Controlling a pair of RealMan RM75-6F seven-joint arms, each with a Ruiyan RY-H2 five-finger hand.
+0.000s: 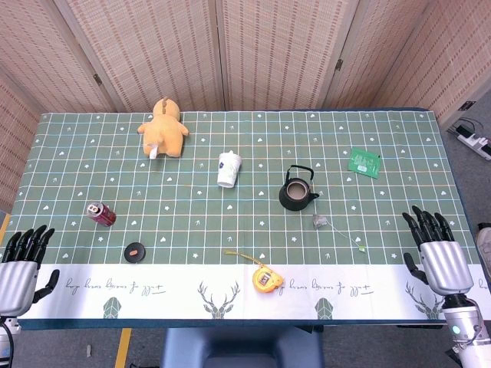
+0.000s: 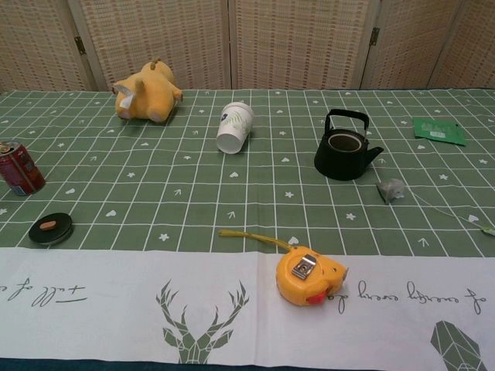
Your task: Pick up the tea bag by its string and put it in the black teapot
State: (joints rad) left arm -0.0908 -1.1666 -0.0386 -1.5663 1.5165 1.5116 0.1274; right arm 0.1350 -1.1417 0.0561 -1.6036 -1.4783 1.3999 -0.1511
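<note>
Round yellow tape measure [image 2: 311, 277] nearest; crumpled tea bag [image 1: 321, 221] beside glossy black teapot [image 1: 298, 192], thin string [image 1: 343, 234] seemingly trailing toward right hand [image 1: 439, 253]; left hand [image 1: 21, 261] likewise spread, empty.

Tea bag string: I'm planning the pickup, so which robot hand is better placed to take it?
The right robot hand. The tea bag and its string lie on its side, beside the black teapot; the left robot hand hovers at the table's near left corner.

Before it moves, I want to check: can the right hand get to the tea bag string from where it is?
Probably yes. The right hand is open at the table's near edge, and the string trails from the tea bag toward it across bare cloth. The teapot sits beyond the bag, out of the way.
</note>
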